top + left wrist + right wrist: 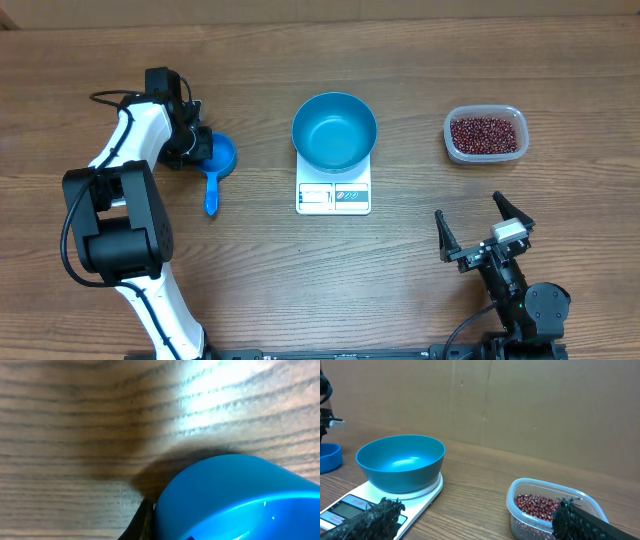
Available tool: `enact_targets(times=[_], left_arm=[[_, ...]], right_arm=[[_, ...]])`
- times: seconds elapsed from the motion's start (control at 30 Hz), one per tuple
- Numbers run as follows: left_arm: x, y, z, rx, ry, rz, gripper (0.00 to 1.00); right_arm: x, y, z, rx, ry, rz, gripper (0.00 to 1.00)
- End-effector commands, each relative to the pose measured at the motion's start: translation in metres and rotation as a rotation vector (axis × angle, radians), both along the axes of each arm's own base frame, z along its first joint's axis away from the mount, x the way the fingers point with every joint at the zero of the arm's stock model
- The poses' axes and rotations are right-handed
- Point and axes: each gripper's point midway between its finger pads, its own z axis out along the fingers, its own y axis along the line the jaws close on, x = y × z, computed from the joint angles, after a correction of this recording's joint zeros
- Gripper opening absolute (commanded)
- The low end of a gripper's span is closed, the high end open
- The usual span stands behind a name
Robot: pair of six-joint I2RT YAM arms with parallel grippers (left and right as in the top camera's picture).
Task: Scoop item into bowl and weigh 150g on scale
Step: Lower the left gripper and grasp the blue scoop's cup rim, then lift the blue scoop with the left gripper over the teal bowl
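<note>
**Overhead**
- Table: wood-grain top that carries everything listed.
- Scale: white and flat, at mid-table, with its display panel on the near edge.
- Bowl: teal, round and deep. It stands upright on the scale's rear part and nothing shows inside it.
- Tub: clear plastic, to the right of the bowl and well apart from it.
- Beans: a small dark red heap, all of it inside the tub.
- Scoop: blue, lying on the table left of the scale, with its handle toward the near edge.
- Left gripper: closed on the left rim of the scoop's cup.
- Right gripper: at the near right corner, with its jaws spread wide and nothing between them.

**Left wrist**
- Scoop: its blue cup wall fills the lower right, very close and blurred.
- Finger: a dark strip touching the cup's left edge.
- Table: fills the rest of the view.

**Right wrist**
- Fingers: two black tips at the lower corners, far apart, with the right gripper holding nothing.
- Bowl: seated on the scale, at left.
- Tub: at lower right, holding the beans.
- Scoop: partly seen at the left edge.
- Cardboard wall: stands behind the table.
</note>
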Motion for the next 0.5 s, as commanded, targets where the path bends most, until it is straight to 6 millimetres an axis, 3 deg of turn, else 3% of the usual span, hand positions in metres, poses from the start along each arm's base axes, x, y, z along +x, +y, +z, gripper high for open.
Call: enact_targets(times=[0.0, 0.17, 0.33, 0.47], left_arm=[[0.005, 0.002, 0.006, 0.006, 0.000, -0.002, 0.04], [0.016, 0.001, 0.037, -0.007, -0.010, -0.004, 0.04], [0.035, -0.018, 0.098, -0.127, -0.074, -0.015, 0.04], [0.038, -0.038, 0.151, -0.267, -0.095, 0.102, 0.04]], right_arm=[[0.000, 0.000, -0.002, 0.003, -0.004, -0.002, 1.00], [0.000, 0.000, -0.002, 0.003, -0.004, -0.002, 1.00], [0.000, 0.000, -0.002, 0.003, -0.004, -0.002, 1.00], [0.000, 0.000, -0.002, 0.003, -0.004, -0.002, 1.00]])
